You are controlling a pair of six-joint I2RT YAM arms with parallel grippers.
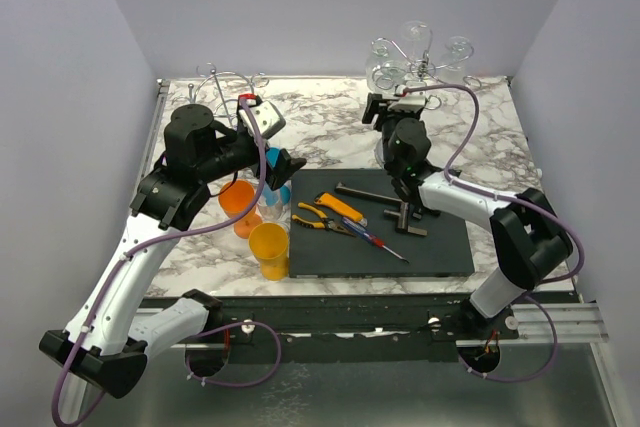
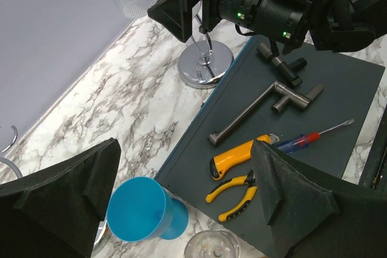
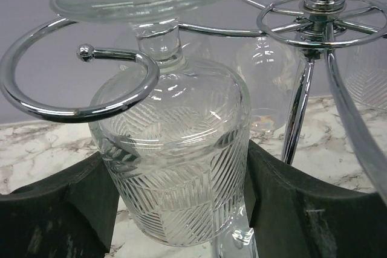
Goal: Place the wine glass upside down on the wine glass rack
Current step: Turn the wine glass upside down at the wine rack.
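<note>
Your right gripper [image 3: 175, 203]: jaws part-open, pads pressed on both sides of wine glass [image 3: 175, 149] bowl. Glass inverted, stem inside ring of wine glass rack [image 3: 36, 108], foot above ring. Your left gripper [image 2: 181, 185]: jaws spread wide, holding nothing, hanging over blue cup [image 2: 136, 209] beside dark mat [image 2: 351, 89].

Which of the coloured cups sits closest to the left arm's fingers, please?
The blue cup, right by the open left fingers; the orange cup and yellow cup stand farther away.
</note>
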